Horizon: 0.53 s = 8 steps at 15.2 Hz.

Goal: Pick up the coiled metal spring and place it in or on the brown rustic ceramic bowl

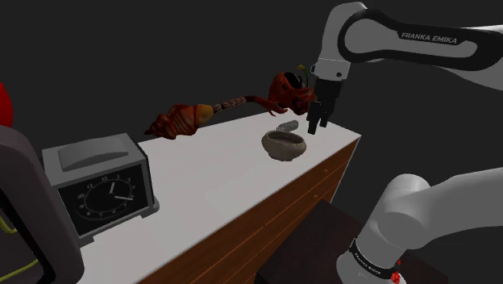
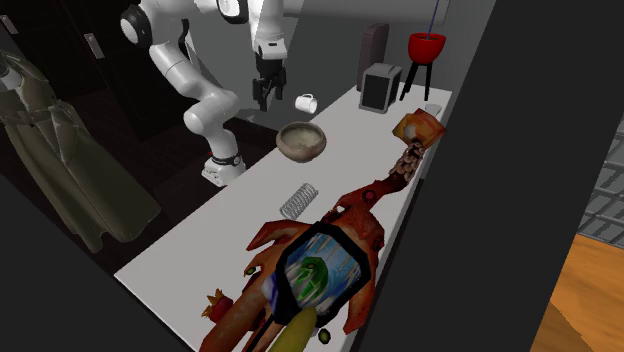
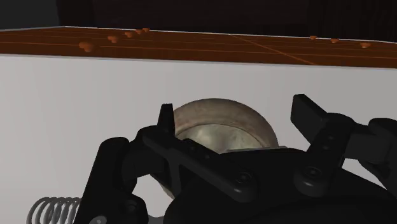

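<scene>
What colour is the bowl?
The bowl is a mottled greyish brown, paler inside. It shows best in the second exterior view.

The grey coiled spring (image 2: 298, 199) lies on its side on the white surface (image 2: 200, 235), near the upright, empty brownish bowl (image 2: 300, 153).

We see a white tabletop (image 1: 218, 185) above a reddish-brown wooden side crossed by thin paler lines. The bowl (image 1: 284, 146) is mottled grey-brown, with a paler beige inside, and the spring (image 2: 299, 199) is light grey with a dull shine. The gripper (image 1: 317, 123) is all black, on a white arm (image 1: 419, 48) with dark joints. The clock (image 1: 101, 190) is grey, with a black face and white hands. The clawed figure (image 1: 286, 90) is orange-red and the mug (image 2: 307, 103) is white.
</scene>
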Tool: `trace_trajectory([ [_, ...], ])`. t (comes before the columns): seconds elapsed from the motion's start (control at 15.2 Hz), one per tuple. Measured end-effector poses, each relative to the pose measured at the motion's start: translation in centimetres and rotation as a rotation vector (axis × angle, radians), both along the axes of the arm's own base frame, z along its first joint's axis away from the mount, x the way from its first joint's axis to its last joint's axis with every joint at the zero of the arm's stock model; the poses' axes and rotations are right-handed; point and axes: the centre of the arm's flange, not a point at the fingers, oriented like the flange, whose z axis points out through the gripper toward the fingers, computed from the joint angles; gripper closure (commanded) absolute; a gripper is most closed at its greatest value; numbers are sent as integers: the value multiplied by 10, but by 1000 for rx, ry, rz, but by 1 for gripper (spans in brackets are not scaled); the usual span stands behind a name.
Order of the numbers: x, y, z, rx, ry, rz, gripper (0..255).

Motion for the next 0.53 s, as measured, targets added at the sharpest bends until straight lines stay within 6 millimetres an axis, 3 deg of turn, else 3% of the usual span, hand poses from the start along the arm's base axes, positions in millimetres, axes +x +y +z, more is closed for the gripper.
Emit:
trace_trajectory([
  [0.13,0,-5,-3,0,-4,20,0],
  [0.53,10,-67,-24,-1,-51,279,0],
])
